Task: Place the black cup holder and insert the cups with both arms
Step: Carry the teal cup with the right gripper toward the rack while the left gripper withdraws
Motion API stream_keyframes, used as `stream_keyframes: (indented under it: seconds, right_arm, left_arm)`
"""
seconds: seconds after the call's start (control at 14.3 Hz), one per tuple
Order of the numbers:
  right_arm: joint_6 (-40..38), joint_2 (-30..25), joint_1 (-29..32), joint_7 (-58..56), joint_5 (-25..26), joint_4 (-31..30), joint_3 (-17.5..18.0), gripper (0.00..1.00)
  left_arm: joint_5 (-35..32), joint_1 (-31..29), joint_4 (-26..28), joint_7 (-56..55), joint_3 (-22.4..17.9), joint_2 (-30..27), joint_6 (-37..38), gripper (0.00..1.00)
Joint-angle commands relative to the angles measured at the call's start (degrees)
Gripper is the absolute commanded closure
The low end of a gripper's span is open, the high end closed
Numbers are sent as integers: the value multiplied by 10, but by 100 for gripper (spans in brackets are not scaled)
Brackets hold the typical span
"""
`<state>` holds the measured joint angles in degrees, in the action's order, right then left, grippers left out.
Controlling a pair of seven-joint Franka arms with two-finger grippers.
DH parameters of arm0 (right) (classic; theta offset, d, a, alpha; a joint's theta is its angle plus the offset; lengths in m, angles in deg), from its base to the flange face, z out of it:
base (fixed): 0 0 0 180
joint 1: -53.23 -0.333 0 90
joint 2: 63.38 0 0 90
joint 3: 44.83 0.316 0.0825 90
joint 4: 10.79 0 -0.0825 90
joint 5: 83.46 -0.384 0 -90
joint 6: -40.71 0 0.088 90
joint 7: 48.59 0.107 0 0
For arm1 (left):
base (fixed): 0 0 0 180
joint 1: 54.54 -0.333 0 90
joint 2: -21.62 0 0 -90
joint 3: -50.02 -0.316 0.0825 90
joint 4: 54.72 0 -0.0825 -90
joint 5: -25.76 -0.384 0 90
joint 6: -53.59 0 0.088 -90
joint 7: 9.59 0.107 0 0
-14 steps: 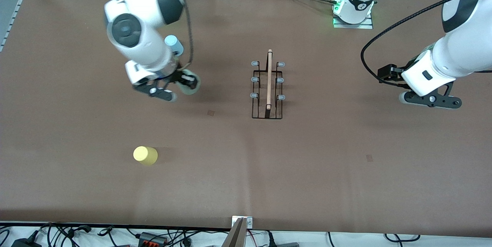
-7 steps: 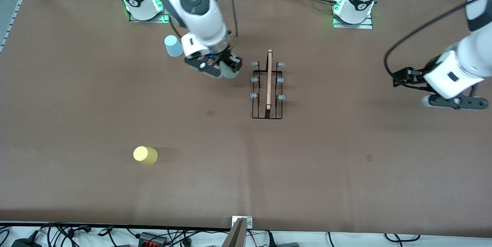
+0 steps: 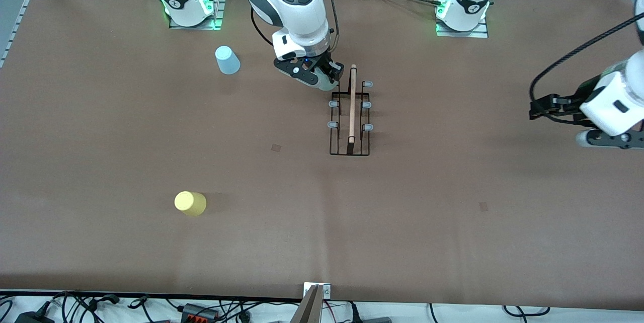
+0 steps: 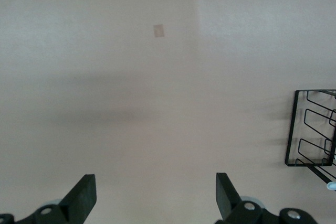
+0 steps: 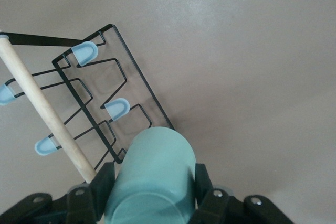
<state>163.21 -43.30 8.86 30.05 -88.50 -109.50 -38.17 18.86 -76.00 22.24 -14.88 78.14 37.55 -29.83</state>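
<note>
- Sage green cup [image 5: 149, 179] is clamped between the fingers of our right gripper [image 3: 322, 77], which hangs over the rack [image 3: 349, 111] at the end farthest from the front camera, on the side toward the right arm's end.
- We judge the rack as already placed: it stands upright mid-counter, wooden rod [image 3: 352, 104] on top, and none of the pegs we can see carries a cup.
- We have no cup seated yet, so the green one comes first.
- Yellow cup [image 3: 190, 203] lies on the counter [image 3: 453, 222] nearer the front camera, toward the right arm's end; blue cup [image 3: 227, 60] stands near the right arm's base. Both remain to be fetched.
- Our left gripper [image 4: 152, 198] waits with fingers apart and nothing between them, over bare counter toward the left arm's end.
- Brown matte covering spans the counter; cables and power bricks run along the edge nearest the front camera.
</note>
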Motion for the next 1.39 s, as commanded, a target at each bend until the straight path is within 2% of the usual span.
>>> stream_keyframes:
  seconds: [0.0, 0.07, 0.21, 0.35, 0.49, 0.63, 0.77, 0.84, 0.91, 0.98, 1.11, 1.32]
  right_arm:
    - [3, 19, -10, 28, -1, 15, -3, 74]
    - [13, 22, -14, 31, -1, 16, -3, 74]
    - [33, 27, -14, 31, -1, 15, -3, 74]
    - [34, 32, -14, 31, 0, 15, -3, 74]
    - [37, 39, -15, 31, 6, 16, -3, 73]
    - [53, 44, -17, 31, 7, 16, -3, 72]
    - [64, 51, -20, 31, 7, 15, -3, 58]
    - [66, 52, -20, 30, 7, 15, -3, 43]
    - [66, 54, -20, 27, 7, 15, -3, 35]
    - [66, 54, -19, 25, 8, 16, -3, 8]
    - [64, 47, -14, 16, 8, 16, -3, 0]
    - [30, 12, 16, -24, 7, 15, -3, 0]
  left_arm:
    - [31, 55, -1, 6, -75, -21, 3, 0]
    - [74, 101, 1, 9, -146, -29, -5, 0]
    - [89, 190, 48, 45, -250, -66, -27, 0]
    - [89, 220, 119, 76, -292, -127, -73, 0]
    - [88, 223, 203, 70, -295, -185, -124, 0]
    - [88, 216, 212, 68, -295, -188, -128, 0]
    - [94, 214, 201, 67, -295, -180, -127, 0]
    - [93, 214, 191, 67, -293, -177, -123, 0]
    - [93, 214, 191, 67, -292, -176, -123, 0]
    - [93, 214, 190, 67, -292, -175, -123, 0]
    - [93, 214, 189, 68, -292, -173, -130, 0]
    - [96, 215, 166, 68, -292, -158, -127, 0]
